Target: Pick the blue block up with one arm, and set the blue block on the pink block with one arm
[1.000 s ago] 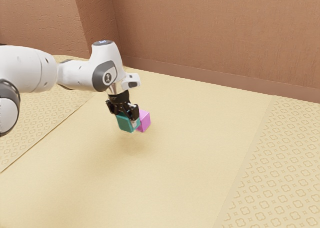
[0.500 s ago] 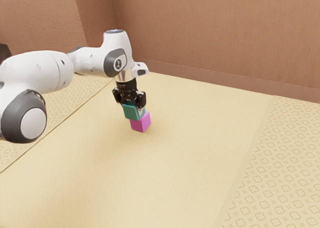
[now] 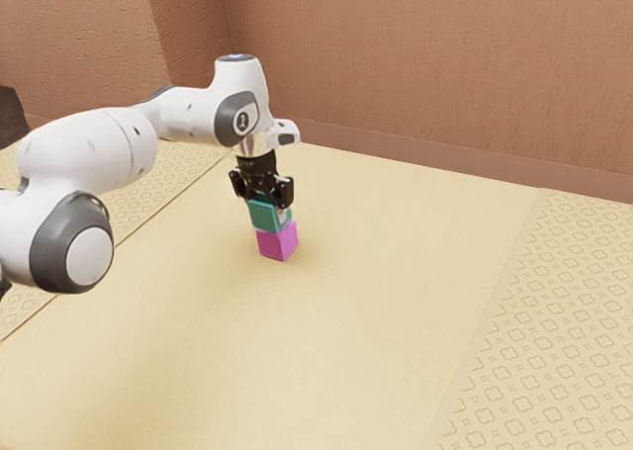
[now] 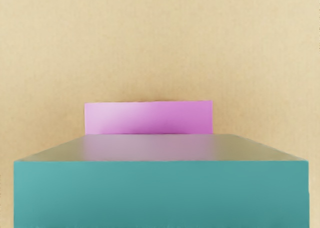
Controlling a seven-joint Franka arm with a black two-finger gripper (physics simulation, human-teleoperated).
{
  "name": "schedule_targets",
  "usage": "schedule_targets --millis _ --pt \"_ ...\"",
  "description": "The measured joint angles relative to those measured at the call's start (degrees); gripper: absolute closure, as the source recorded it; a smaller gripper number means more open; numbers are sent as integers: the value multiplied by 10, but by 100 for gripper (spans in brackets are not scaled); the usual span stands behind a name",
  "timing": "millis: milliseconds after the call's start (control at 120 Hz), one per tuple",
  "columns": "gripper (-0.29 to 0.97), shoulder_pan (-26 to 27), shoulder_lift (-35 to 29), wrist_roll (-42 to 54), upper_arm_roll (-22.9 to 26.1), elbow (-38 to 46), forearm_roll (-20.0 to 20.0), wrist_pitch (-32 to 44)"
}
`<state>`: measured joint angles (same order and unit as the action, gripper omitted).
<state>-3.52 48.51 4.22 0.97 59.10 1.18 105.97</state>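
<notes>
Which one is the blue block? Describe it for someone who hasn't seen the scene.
Find the white arm reaching over the tan table; its black gripper points straight down. The blue block is the teal cube between its fingers, held just above the pink block, the only other cube.

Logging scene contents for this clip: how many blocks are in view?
2. The blue block is held just above the pink block, which rests on the table. Nothing suggests a hidden one.
</notes>
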Motion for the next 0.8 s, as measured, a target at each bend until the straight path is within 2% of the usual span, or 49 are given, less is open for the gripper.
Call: schedule_targets --millis 600,800 --pt "28 0 37 25 0 -64 0 -33" --pt "12 0 38 30 1 -64 1 -37"
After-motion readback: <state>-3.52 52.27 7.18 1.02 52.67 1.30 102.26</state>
